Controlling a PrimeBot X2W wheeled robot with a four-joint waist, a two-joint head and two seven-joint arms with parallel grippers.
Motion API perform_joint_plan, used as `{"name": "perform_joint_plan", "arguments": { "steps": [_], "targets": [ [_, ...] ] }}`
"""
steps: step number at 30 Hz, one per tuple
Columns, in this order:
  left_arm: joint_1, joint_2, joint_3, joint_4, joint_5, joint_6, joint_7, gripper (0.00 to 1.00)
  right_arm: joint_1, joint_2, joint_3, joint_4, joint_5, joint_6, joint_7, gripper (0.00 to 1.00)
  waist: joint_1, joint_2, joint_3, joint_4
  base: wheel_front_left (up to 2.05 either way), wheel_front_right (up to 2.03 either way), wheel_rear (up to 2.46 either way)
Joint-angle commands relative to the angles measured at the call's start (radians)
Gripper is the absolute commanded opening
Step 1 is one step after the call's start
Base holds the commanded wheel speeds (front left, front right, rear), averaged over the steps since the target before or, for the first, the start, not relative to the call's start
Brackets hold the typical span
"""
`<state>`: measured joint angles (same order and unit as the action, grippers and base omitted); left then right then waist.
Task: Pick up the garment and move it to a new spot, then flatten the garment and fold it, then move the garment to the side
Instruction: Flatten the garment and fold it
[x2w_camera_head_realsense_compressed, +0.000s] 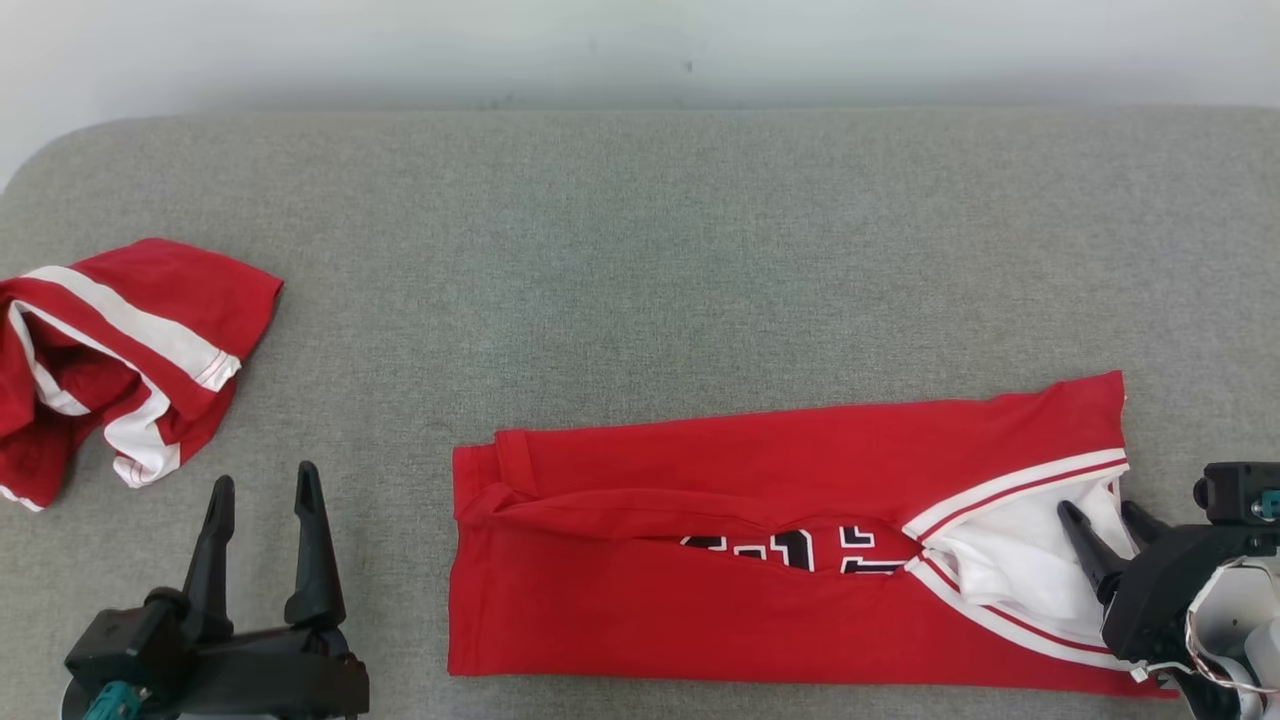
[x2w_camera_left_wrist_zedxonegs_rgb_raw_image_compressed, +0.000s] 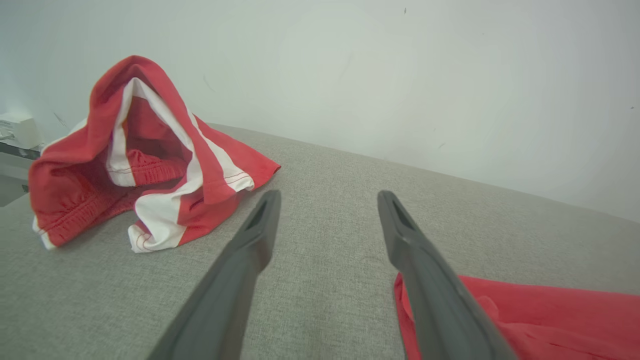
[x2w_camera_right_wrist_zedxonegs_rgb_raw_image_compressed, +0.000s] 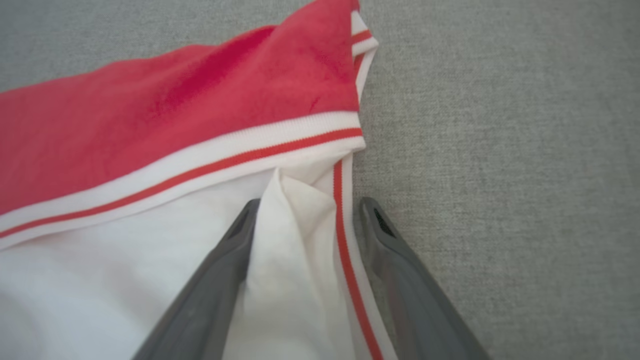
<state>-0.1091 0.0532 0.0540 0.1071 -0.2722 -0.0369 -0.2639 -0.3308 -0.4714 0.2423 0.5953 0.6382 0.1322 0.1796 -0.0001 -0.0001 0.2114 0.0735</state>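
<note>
Red jersey (x2w_camera_head_realsense_compressed: 750, 600) is straddled at its white edge by wide-spread right fingers (x2w_camera_right_wrist_zedxonegs_rgb_raw_image_compressed: 215, 290); left fingers (x2w_camera_head_realsense_compressed: 310, 540) wide, empty; grey counter (x2w_camera_head_realsense_compressed: 640, 250) beneath, white wall (x2w_camera_head_realsense_compressed: 640, 50) behind.

My left gripper (x2w_camera_head_realsense_compressed: 265, 475) at seven o'clock has two long black fingers (x2w_camera_head_realsense_compressed: 312, 530), a black base (x2w_camera_head_realsense_compressed: 250, 675) and a teal bit (x2w_camera_head_realsense_compressed: 108, 700). My right gripper (x2w_camera_head_realsense_compressed: 1098, 507) at four o'clock matches, plus a white forearm (x2w_camera_head_realsense_compressed: 1245, 610) and thin wires (x2w_camera_head_realsense_compressed: 1200, 650).
</note>
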Motion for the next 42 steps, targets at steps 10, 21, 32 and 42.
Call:
{"name": "perform_joint_plan", "arguments": {
  "steps": [10, 21, 32, 42],
  "targets": [
    [0.032, -0.003, 0.001, 0.008, -0.007, 0.004, 0.0, 1.0, -0.025, -0.091, 0.005, 0.083, 0.078, -0.005, 0.027, 0.0, 0.0001, 0.0001, -0.032, -0.013, 0.0, 0.0, 0.0],
    [0.066, -0.003, 0.012, 0.004, -0.009, 0.009, 0.0, 1.0, -0.019, -0.178, -0.054, 0.08, 0.091, -0.003, 0.004, 0.0, 0.0001, 0.0001, -0.072, -0.041, 0.0, 0.0, 0.0],
    [0.08, -0.003, 0.014, 0.006, -0.018, 0.015, 0.0, 1.0, 0.049, -0.088, -0.021, -0.229, 0.118, -0.003, 0.044, 0.0, 0.0001, 0.0001, -0.084, -0.077, 0.0, 0.0, 0.0],
    [0.072, -0.002, -0.009, 0.016, -0.03, 0.019, -0.001, 1.0, 0.105, 0.058, 0.034, -0.518, 0.126, -0.003, 0.126, 0.0, 0.0001, 0.0001, -0.086, -0.054, 0.0, 0.0, 0.0]
  ]
}}
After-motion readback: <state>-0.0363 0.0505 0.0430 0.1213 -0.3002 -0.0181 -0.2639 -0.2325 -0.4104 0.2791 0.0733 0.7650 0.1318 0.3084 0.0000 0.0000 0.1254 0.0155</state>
